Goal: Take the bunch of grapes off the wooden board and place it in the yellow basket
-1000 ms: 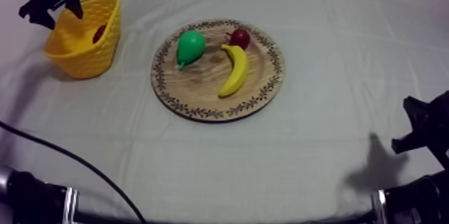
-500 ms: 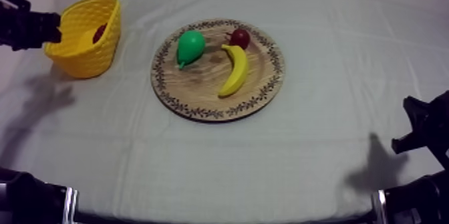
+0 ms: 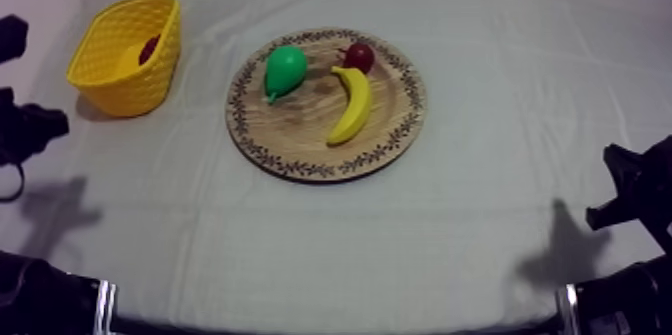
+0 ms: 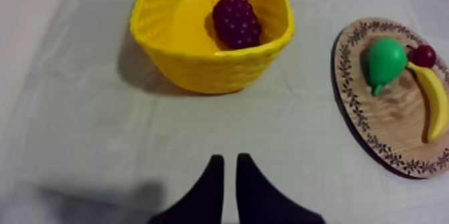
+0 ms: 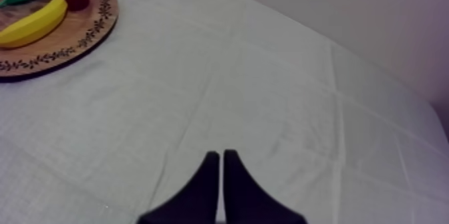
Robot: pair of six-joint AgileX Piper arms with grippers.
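Grapes are in! The bunch of grapes [image 4: 236, 21] lies down inside the yellow basket [image 4: 214, 73], against its right wall (dark purple on yellow, hard to miss). In the top view the basket stands at the upper left of the frame, well apart from the wooden board [image 3: 300, 134] at centre. The board carries a pear [image 3: 284, 69], a banana [image 3: 350, 104] and a small red fruit [image 3: 359, 57] just beside the banana's tip.

The left gripper [image 4: 227, 161] hangs over bare cloth [image 3: 480, 209] short of the basket, fingers together in a narrow wedge, holding nothing. The right gripper [image 5: 221, 154] sits low over open cloth, fingers pressed together too, also empty.

By my reading the placing is done and only the left arm's retreat is left. To do it well, back straight away from the basket wall, keep the fingers closed, and ride clear above the cloth so no crease drags and tugs the basket.

The cloth is grey-white and crossed with fold lines, with a soft arm shadow [image 3: 55, 214] at the lower left. A plain pale wall [image 5: 374, 13] stands behind the table.
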